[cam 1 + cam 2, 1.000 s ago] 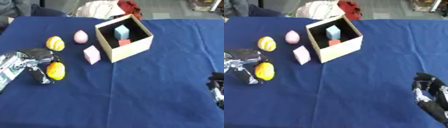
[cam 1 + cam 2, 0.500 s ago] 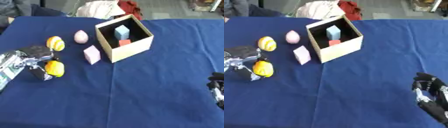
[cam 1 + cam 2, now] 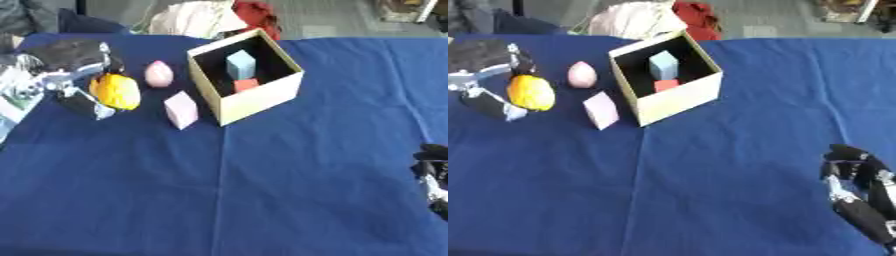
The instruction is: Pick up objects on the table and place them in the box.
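My left hand (image 3: 61,75) is at the far left, fingers curled round a yellow-orange rounded object (image 3: 115,91) held above the blue cloth. A pink egg shape (image 3: 158,74) lies just right of it, and a pink block (image 3: 181,110) stands nearer me. The open cardboard box (image 3: 262,102) sits right of these, with a light blue block (image 3: 241,64) and a red block (image 3: 246,85) inside. A second yellow object seen earlier is hidden behind the hand. My right hand (image 3: 859,192) rests open at the lower right, holding nothing.
A blue cloth (image 3: 262,190) covers the whole table. White (image 3: 197,17) and red (image 3: 255,12) fabric lies past the far edge behind the box. A dark bundle (image 3: 35,12) shows at the far left corner.
My left hand has lifted the yellow-orange object and carried it away from me, toward the pink egg shape. The second yellow object is now covered. The right hand has stayed still.
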You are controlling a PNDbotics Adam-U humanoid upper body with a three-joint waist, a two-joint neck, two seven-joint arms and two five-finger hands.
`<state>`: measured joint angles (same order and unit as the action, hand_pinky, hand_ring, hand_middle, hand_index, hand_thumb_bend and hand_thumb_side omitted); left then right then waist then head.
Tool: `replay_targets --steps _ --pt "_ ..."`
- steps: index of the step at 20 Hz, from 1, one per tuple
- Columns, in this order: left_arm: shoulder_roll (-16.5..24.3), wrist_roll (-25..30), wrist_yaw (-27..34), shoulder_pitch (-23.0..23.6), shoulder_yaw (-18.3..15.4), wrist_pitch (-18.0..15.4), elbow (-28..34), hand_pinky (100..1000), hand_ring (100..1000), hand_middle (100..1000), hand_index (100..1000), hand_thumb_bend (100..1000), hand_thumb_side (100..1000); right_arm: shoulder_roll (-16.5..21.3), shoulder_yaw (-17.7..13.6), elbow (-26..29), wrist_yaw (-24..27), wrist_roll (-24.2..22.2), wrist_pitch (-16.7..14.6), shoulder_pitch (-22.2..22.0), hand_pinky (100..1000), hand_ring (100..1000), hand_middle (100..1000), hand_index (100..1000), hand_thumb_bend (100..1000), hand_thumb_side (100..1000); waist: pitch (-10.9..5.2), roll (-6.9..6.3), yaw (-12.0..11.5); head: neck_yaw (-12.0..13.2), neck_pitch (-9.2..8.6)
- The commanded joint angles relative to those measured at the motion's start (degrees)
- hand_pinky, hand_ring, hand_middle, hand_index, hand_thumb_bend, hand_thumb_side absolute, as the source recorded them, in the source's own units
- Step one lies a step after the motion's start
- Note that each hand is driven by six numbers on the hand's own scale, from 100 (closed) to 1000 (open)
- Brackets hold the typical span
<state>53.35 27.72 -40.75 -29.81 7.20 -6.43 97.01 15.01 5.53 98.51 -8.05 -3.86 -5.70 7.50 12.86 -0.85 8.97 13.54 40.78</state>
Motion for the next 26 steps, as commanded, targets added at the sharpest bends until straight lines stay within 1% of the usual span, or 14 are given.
replay_targets --steps 1,3,6,9,12,14,16,18,20,21,22,25,26 --pt "-0.55 0.37 0.16 -6.51 1.80 -0.38 -4.00 614 470 466 636 299 145 1.55 0.35 0.28 -0.02 -0.50 -0.03 0.16 685 655 675 804 100 372 -1.43 0.17 0.26 0.32 -0.13" --pt "-3.49 0.12 -1.25 -11.58 3.59 -1.02 -8.55 616 474 469 641 299 145 1.58 0.56 0.13 0.09 -0.76 -0.07 0.16 685 655 675 804 100 370 -1.64 0.36 0.55 0.47 -0.13" --pt "-9.75 -1.31 -5.30 -18.87 5.94 -2.05 -17.09 634 491 487 662 288 145 1.55 0.95 -0.08 0.27 -1.13 -0.09 0.21 685 656 675 804 100 369 -1.91 0.73 1.05 0.98 -0.15" --pt "-15.39 -3.88 -9.41 -23.11 7.19 -3.37 -24.59 648 509 507 684 287 144 1.51 1.53 -0.26 0.59 -1.70 -0.14 0.31 685 656 675 804 100 373 -2.01 1.14 1.83 1.69 -0.22" --pt "-19.96 -6.19 -13.76 -25.55 7.87 -4.71 -29.93 668 536 538 714 294 148 1.47 1.96 -0.40 0.92 -2.14 -0.13 0.43 685 656 675 804 100 373 -1.99 1.46 2.68 2.69 -0.33" --pt "-22.40 -7.38 -16.05 -26.47 8.07 -5.45 -32.47 670 538 540 716 286 151 1.45 2.19 -0.47 1.10 -2.37 -0.13 0.54 685 656 675 804 100 374 -1.96 1.64 3.13 3.39 -0.36" --pt "-24.39 -8.50 -17.78 -26.99 8.23 -5.86 -34.36 679 551 558 734 298 152 1.39 2.38 -0.53 1.28 -2.57 -0.12 0.58 685 656 675 804 100 376 -1.94 1.78 3.51 4.03 -0.43" --pt "-25.71 -9.50 -19.23 -27.17 8.45 -6.15 -35.56 706 589 606 792 310 155 1.32 2.54 -0.55 1.41 -2.74 -0.14 0.63 684 656 675 804 100 378 -1.90 1.87 3.82 4.38 -0.48" --pt "-26.54 -10.29 -20.26 -27.19 8.57 -6.21 -36.32 733 628 651 826 330 154 1.28 2.61 -0.57 1.50 -2.86 -0.14 0.64 684 656 675 804 100 378 -1.88 1.92 4.01 4.58 -0.47" --pt "-26.76 -10.62 -20.64 -27.17 8.61 -6.19 -36.55 755 670 691 843 347 155 1.28 2.61 -0.58 1.53 -2.88 -0.13 0.65 684 656 675 804 100 378 -1.86 1.94 4.04 4.62 -0.46" --pt "-26.86 -10.87 -20.96 -27.12 8.63 -6.13 -36.69 774 702 720 856 350 217 1.29 2.61 -0.59 1.54 -2.88 -0.13 0.65 684 656 675 804 100 379 -1.85 1.94 4.05 4.59 -0.45" --pt "-26.80 -12.83 -21.40 -26.99 8.27 -5.00 -36.56 820 771 793 913 356 497 1.28 2.56 -0.63 1.56 -2.86 -0.12 0.64 684 656 675 804 100 380 -1.82 1.91 3.95 4.45 -0.47" --pt "-26.67 -13.99 -21.33 -26.96 8.00 -4.29 -36.39 826 778 803 919 353 546 1.26 2.56 -0.63 1.55 -2.87 -0.12 0.65 684 656 675 804 100 381 -1.81 1.90 3.89 4.39 -0.52"
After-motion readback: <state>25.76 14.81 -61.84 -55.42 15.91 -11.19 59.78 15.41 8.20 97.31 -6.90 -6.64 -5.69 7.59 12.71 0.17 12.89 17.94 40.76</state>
